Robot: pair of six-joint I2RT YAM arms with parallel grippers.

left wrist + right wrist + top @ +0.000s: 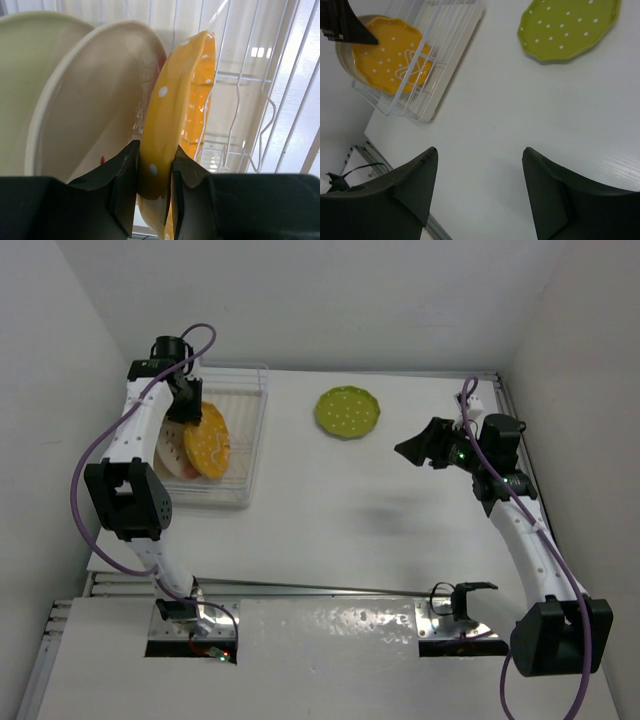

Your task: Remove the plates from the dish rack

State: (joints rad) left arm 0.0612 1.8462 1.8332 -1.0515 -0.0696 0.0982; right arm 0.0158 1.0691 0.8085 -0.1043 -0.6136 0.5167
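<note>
The dish rack (250, 430) stands at the table's far left. The orange dotted plate (208, 442) stands on edge in it, with the cream-and-pink plate (172, 452) behind. My left gripper (186, 400) is shut on the orange plate's rim (165, 125). The cream-and-pink plate (90, 100) and the pale green-cream plate (25, 75) stand to its left in the left wrist view. The lime green dotted plate (347, 412) lies flat on the table. My right gripper (412, 450) is open and empty above the table. The right wrist view shows the lime green plate (567, 27), the orange plate (385, 57) and the rack (440, 65).
White walls close the table at the back and both sides. The table's near left edge (395, 165) shows in the right wrist view, with a cable below it. The rack's wire ribs (265, 100) stand to the right of the orange plate.
</note>
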